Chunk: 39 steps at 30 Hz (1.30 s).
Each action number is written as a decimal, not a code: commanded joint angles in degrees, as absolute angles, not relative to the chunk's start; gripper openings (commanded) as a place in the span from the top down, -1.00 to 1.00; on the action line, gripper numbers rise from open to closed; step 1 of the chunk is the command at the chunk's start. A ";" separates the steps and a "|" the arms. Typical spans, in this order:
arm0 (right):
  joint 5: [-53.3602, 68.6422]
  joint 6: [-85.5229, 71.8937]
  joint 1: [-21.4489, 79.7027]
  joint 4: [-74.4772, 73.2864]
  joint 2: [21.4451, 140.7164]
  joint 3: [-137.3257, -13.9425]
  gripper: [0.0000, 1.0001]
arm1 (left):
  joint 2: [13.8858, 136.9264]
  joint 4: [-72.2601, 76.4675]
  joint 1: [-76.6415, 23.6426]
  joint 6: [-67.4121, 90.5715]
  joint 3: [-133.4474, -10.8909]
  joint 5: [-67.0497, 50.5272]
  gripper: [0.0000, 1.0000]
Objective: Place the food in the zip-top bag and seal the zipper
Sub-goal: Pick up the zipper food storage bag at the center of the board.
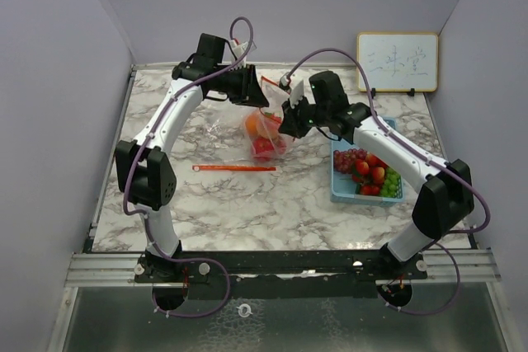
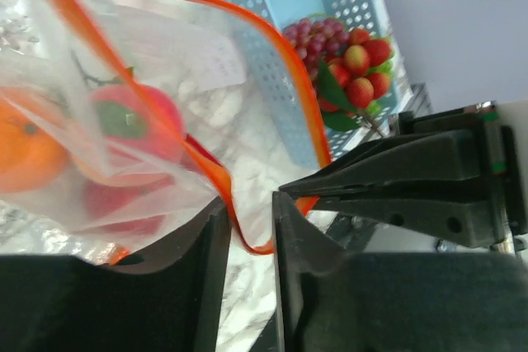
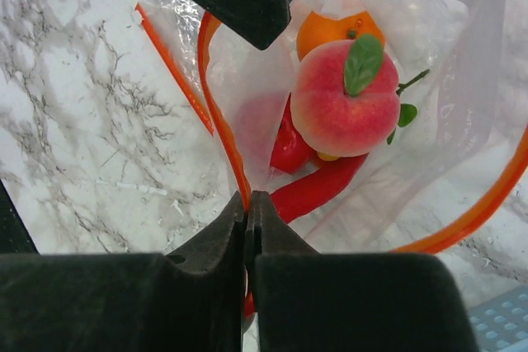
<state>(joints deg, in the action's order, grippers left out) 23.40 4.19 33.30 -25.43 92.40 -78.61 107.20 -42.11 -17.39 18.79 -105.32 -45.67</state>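
Note:
The clear zip-top bag (image 1: 266, 132) with an orange zipper rim stands open at mid-table. It holds an orange (image 3: 330, 29), a peach (image 3: 342, 109), a red chili (image 3: 318, 191) and a red tomato (image 3: 289, 150). My right gripper (image 3: 247, 199) is shut on the bag's orange rim. My left gripper (image 2: 252, 204) is at the opposite side of the mouth, its jaws slightly apart with the rim looping loose between them. Purple grapes (image 1: 346, 158), green grapes (image 1: 389, 183) and small red fruits (image 1: 371, 172) lie in the basket.
The light-blue mesh basket (image 1: 338, 195) sits to the right of the bag, under my right arm. A second, empty clear bag with an orange zipper (image 1: 235, 168) lies flat on the marble in front of the bag. A small whiteboard (image 1: 397, 62) leans against the back wall at the right.

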 commanded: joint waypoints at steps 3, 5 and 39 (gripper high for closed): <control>16.51 -3.30 33.23 -26.01 90.56 -84.43 0.96 | 101.92 -42.40 -17.22 16.84 -109.28 -40.97 -0.44; 13.23 -5.40 33.22 -27.35 89.64 -86.73 0.96 | 98.82 -41.71 -16.84 15.90 -109.44 -37.80 -0.97; 11.12 -36.31 33.18 -32.47 101.14 -108.87 0.96 | 74.14 9.09 -41.28 -12.99 -63.72 9.44 -0.61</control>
